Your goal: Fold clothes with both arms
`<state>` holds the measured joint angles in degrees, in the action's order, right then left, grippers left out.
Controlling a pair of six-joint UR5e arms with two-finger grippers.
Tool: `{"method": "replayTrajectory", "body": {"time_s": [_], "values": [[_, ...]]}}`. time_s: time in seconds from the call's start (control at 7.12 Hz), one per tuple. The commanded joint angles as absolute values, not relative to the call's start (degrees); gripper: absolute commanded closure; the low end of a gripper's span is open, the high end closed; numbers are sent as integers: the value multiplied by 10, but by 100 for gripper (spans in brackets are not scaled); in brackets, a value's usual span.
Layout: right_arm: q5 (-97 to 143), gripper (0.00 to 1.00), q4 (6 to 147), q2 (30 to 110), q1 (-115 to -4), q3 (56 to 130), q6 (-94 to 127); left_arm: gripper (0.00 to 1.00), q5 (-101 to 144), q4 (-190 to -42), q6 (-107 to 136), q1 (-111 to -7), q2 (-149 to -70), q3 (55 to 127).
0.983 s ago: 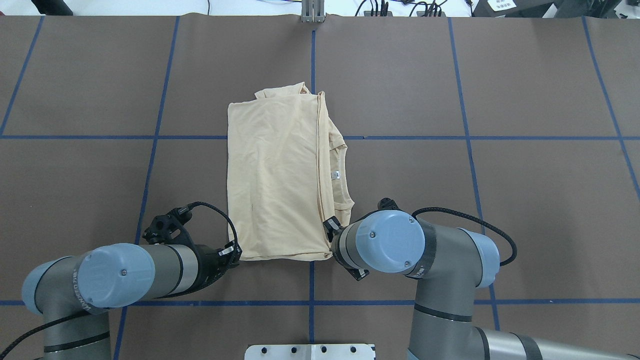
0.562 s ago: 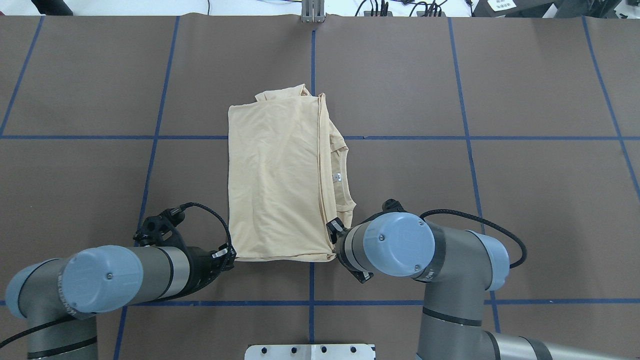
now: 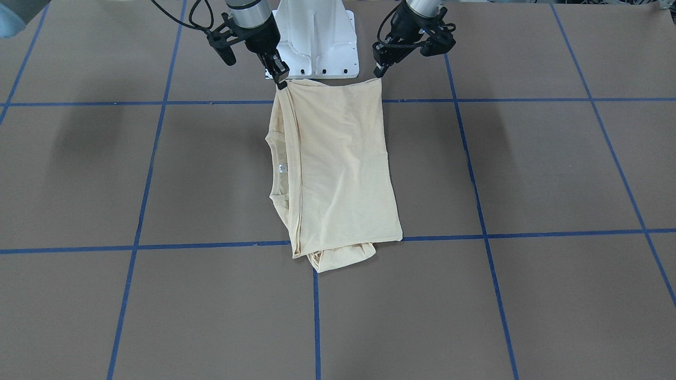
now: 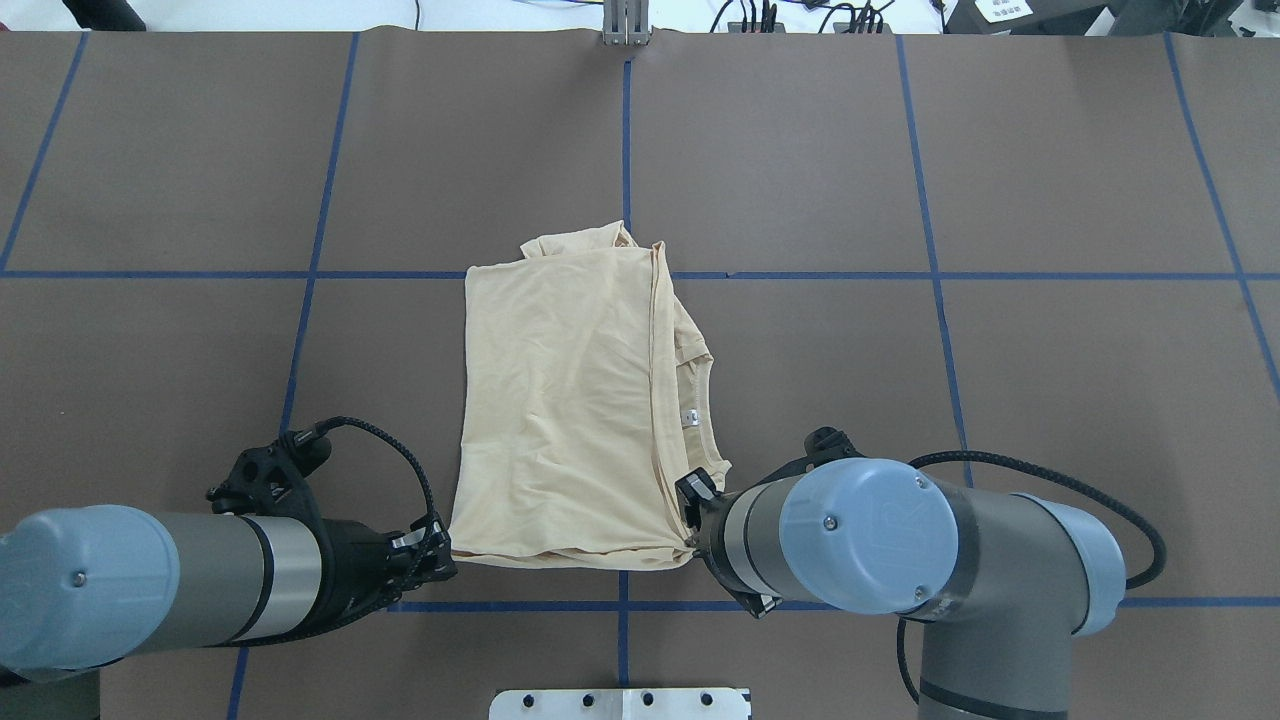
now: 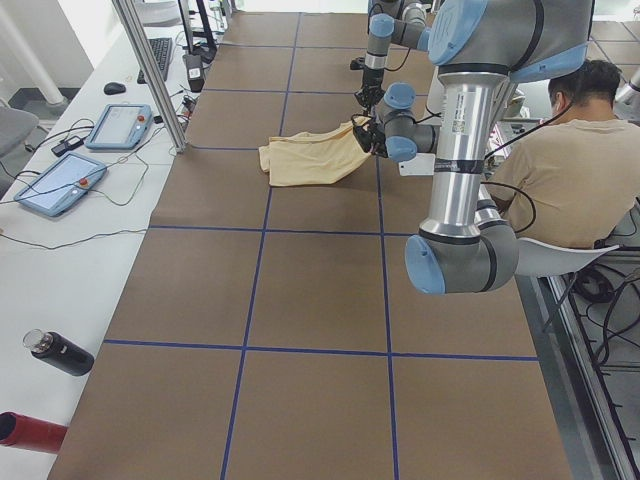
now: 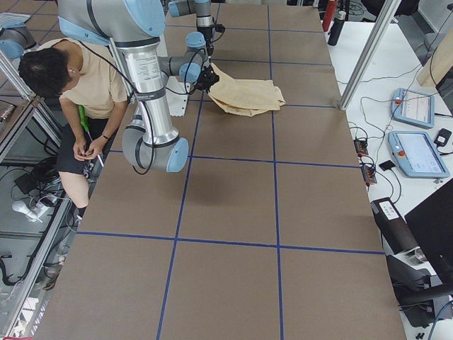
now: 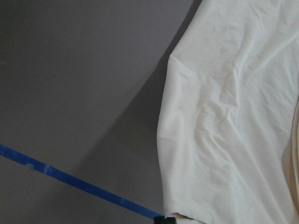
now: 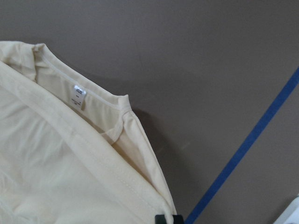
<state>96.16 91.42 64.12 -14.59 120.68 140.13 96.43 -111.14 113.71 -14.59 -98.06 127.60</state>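
At near edge, left tool (image 3: pixel 379 73) and right tool (image 3: pixel 280 82) each pinch a T-shirt (image 3: pixel 338 169) corner; wrist (image 4: pixel 865 535) hides right jaws overhead.

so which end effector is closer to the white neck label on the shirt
Right. The right end effector holds the shirt corner by the label; the left end effector holds the other near corner.

Bright, even overhead light; faint soft shadows on the matte brown table (image 3: pixel 528 174) either side of the pale cream-yellow thin T-shirt (image 3: pixel 338 169). Wrist views dimmer, softer, dark shadow hugging its edge.
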Motion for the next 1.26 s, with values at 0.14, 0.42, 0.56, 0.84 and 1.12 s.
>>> {"method": "replayTrajectory", "body": {"time_s": [0.14, 0.42, 0.56, 0.84, 1.12], "values": [[1003, 100, 928, 573, -252, 1125, 1355, 100, 990, -1092, 1041, -269, -1085, 1177], [1057, 100, 926, 494, -316, 1004, 1297, 100, 1034, -1092, 996, -338, -1138, 1099], [1073, 100, 925, 462, -336, 944, 1263, 100, 1034, -1093, 971, -358, -1145, 1070], [1087, 100, 842, 428, -372, 826, 1221, 100, 1033, -1104, 930, -390, -1185, 982], [1109, 100, 836, 366, -398, 725, 1171, 100, 1031, -1175, 921, -402, -1200, 906]]}}
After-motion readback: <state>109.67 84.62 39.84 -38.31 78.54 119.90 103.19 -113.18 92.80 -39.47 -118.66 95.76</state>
